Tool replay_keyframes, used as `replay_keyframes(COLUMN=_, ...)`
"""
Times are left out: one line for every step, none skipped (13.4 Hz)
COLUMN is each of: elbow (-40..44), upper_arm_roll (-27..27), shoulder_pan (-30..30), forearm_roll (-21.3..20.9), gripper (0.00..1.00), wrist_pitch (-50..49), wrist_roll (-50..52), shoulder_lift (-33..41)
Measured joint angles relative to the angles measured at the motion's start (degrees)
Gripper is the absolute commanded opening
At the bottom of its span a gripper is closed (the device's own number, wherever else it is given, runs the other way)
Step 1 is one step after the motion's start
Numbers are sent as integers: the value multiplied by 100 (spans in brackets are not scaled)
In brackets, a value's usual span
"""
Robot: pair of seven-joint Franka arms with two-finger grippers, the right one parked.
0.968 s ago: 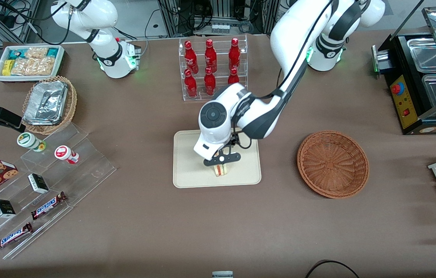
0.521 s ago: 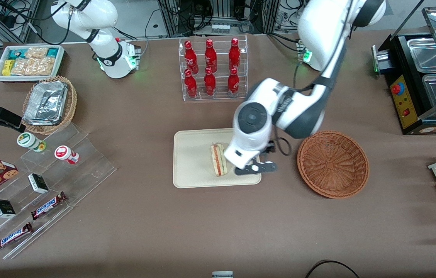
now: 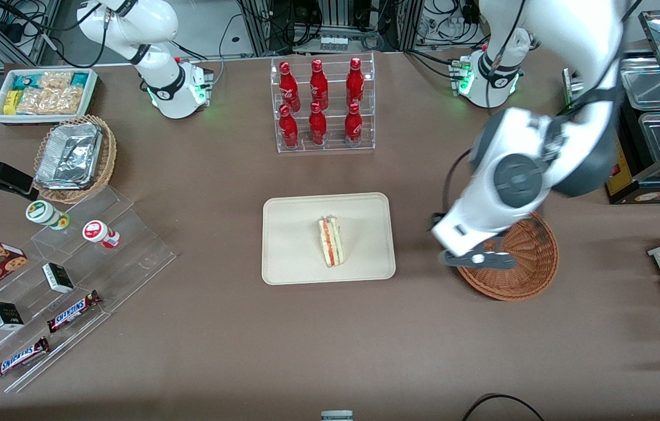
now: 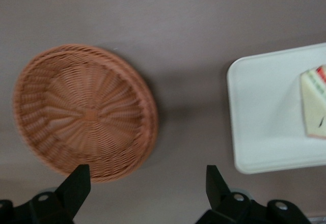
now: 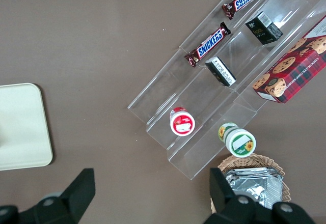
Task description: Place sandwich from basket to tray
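Observation:
The sandwich [image 3: 330, 241], a pale wedge with pink, orange and green layers, lies alone near the middle of the cream tray [image 3: 289, 263]. It also shows in the left wrist view [image 4: 313, 104] on the tray [image 4: 260, 117]. The reddish-brown wicker basket [image 3: 531, 275] stands beside the tray toward the working arm's end and holds nothing [image 4: 84, 112]. My left gripper [image 3: 476, 259] hangs above the basket's rim nearest the tray. It is open and holds nothing [image 4: 147, 183], with bare table between its fingers [image 4: 76, 183].
A clear rack of red bottles [image 3: 321, 102] stands farther from the front camera than the tray. Toward the parked arm's end are an acrylic stepped shelf with snacks [image 3: 72, 263], a tan basket of foil trays [image 3: 75, 158] and a white bin [image 3: 43, 93]. A black machine [image 3: 628, 146] stands near the working arm's base.
The gripper let go of the sandwich on the tray and moved away sideways to above the basket's rim. The sandwich stays on the tray.

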State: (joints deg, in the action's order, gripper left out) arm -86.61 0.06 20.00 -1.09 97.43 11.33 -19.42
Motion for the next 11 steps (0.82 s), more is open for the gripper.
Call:
replay_keyframes(elbow=-100, upper_arm_roll=1, shoulder_pan=-174, forearm_roll=0, gripper=100, wrist_pitch=-173, wrist_roll=-256, shoulder_lift=211)
replay_keyframes(elbow=-168, upper_arm_roll=0, shoulder_pan=-344, forearm_roll=0, gripper=100, wrist_pitch=-330, wrist_roll=-480, shoulder_lift=398)
replay_keyframes(elbow=-210, upper_arm_roll=-22, shoulder_pan=-544, forearm_roll=0, gripper=100, wrist_pitch=-516, wrist_roll=-726, shoulder_lift=579)
replay_keyframes(elbow=-236, upper_arm_roll=-93, shoulder_pan=-772, forearm_roll=0, gripper=100, wrist_pitch=-697, wrist_roll=-941, shoulder_lift=747)
replay_keyframes(elbow=-254, upper_arm_roll=-230, shoulder_pan=-1041, forearm_roll=0, gripper=100, wrist_pitch=-867, wrist_roll=-1088, shoulder_lift=913)
replay_keyframes(elbow=-258, upper_arm_roll=-432, shoulder_pan=-1354, forearm_roll=0, gripper=100, wrist_pitch=-1056, wrist_roll=-1179, shoulder_lift=1078)
replay_keyframes(elbow=-260, upper_arm_roll=-639, shoulder_pan=-1654, forearm_roll=-1, gripper=100, wrist_pitch=-1232, wrist_roll=-1263, shoulder_lift=1240)
replay_keyframes(elbow=-262, upper_arm_roll=-801, shoulder_pan=-1899, forearm_roll=0, gripper=100, wrist_pitch=-1385, wrist_roll=-1339, shoulder_lift=1402)
replay_keyframes(elbow=-267, upper_arm_roll=-920, shoulder_pan=-2092, forearm_roll=0, gripper=100, wrist_pitch=-1524, wrist_roll=-1394, shoulder_lift=1557)
replay_keyframes(elbow=-270, upper_arm_roll=-1033, shoulder_pan=-2273, forearm_roll=0, gripper=100, wrist_pitch=-1652, wrist_roll=-1451, shoulder_lift=1701)
replay_keyframes(elbow=-274, upper_arm_roll=-1150, shoulder_pan=-2452, forearm_roll=-1, gripper=100, wrist_pitch=-1768, wrist_roll=-1510, shoulder_lift=1830)
